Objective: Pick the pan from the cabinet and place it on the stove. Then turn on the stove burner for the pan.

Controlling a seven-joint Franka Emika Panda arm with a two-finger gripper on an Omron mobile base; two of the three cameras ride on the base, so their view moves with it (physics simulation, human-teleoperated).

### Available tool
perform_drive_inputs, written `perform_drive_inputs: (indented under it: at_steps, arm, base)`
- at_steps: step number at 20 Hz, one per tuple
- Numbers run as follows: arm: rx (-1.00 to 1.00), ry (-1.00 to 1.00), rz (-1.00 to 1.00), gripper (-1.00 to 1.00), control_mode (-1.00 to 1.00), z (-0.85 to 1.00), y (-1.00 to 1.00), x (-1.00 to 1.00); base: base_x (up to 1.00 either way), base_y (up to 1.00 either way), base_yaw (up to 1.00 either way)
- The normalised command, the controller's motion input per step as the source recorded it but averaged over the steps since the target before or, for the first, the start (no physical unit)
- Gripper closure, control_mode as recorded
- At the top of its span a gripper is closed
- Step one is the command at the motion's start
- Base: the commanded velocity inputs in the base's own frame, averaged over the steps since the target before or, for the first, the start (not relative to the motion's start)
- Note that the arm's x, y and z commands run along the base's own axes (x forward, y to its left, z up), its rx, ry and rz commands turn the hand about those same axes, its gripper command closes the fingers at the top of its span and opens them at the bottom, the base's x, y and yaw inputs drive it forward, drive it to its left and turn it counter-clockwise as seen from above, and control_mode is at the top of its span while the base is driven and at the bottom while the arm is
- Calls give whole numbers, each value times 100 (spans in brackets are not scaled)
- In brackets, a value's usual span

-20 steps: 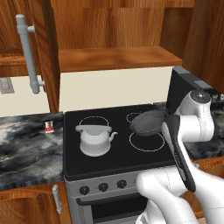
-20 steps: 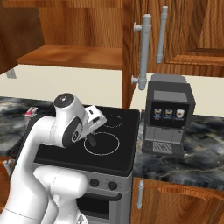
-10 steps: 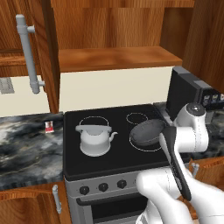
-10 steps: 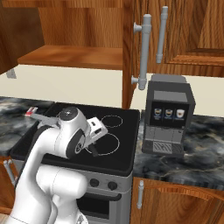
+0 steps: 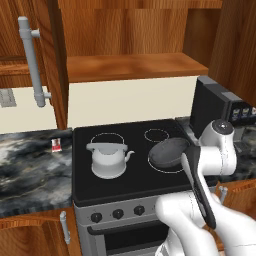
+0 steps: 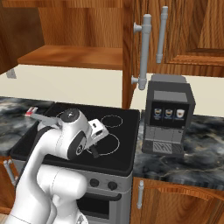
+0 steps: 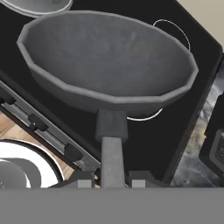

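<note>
The gripper (image 7: 113, 177) is clamped tight on the near end of the pan (image 7: 109, 61) handle, its two dark tips pressing the thin bar from either side in the hand view, so the pan is fully in its hold. From that grip the handle runs straight away from the hand and widens into the neck of the bowl, which puts the pan's long axis directly in line with the gripper: bowl at the far end, handle end toward the front of the stove (image 5: 95, 187). In the left base view the pan (image 5: 169, 152) sits over the right half of the black glass, its rim overlapping the front right stove burner (image 5: 172, 168), whose white outline shows as an arc along the near edge of the bowl; the smaller rear ring lies just beyond it. The hand view shows the same arc peeking out under the bowl beside the handle neck, so the pan looks roughly centred on that ring, though I cannot tell whether its base is touching the glass or hanging just above it. The white kettle (image 5: 107, 159) occupies the front left ring, well apart from the pan. The row of black knobs (image 5: 118, 214) lies along the grey front panel, near and below the hand, and the open cabinet (image 5: 132, 65) is above and behind. The move ahead likely turns on lowering straight down and releasing without dragging the handle sideways.
</note>
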Motion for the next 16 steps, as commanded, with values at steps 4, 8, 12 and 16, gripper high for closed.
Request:
perform_drive_inputs:
  at_steps: [4, 8, 12, 16]
  arm:
    - [0, -2, -2, 100, -100, 0, 0, 2]
    - [0, -3, -3, 100, -100, 0, 0, 8]
    - [0, -4, -4, 100, -100, 0, 0, 14]
    - [0, -4, -4, 100, -100, 0, 0, 16]
  base:
    - [0, 0, 0]
    - [0, 0, 0]
    - [0, 0, 0]
    - [0, 0, 0]
